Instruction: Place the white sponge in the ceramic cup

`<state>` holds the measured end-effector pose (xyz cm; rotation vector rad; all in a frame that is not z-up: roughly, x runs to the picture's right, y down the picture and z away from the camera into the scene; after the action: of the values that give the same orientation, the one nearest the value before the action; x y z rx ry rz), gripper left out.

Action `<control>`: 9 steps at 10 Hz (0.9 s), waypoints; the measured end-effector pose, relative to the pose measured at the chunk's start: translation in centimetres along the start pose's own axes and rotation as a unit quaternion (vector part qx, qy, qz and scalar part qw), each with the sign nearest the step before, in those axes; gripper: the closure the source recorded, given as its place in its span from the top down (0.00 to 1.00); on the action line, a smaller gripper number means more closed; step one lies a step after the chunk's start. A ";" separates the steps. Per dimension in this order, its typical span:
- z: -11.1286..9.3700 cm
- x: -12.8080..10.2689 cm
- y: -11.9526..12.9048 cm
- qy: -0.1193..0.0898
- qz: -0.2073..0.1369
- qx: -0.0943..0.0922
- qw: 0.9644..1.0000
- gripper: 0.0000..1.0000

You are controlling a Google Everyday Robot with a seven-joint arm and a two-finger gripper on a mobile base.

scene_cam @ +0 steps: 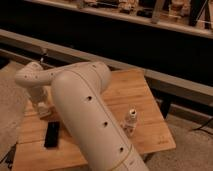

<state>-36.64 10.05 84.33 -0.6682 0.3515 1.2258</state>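
Wooden surface (145,97), end effector (42,111) low near the black phone (51,135), its state impossible to tell, small white bottle (131,120) well apart.

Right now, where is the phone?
In the camera view, the phone lies flat on the table's left part, near its closest edge, just below the gripper and left of the arm.

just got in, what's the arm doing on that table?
The robot arm is bent over the wooden table, its gripper down near the tabletop at the left of the view, close to the black phone. A small white bottle stands right of the arm. The white sponge and ceramic cup don't show; the arm hides much of the table.
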 end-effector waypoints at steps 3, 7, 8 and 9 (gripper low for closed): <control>-0.4 -2.1 0.1 -0.014 0.009 0.005 1.000 0.49; -6.3 -2.0 0.1 -0.037 -0.024 -0.008 0.999 0.13; -7.9 -1.7 -0.3 -0.042 -0.030 -0.015 0.999 0.05; -9.4 -1.4 -0.5 -0.047 -0.037 -0.021 0.998 0.01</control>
<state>-35.61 2.90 78.15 -0.6524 0.2212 1.1930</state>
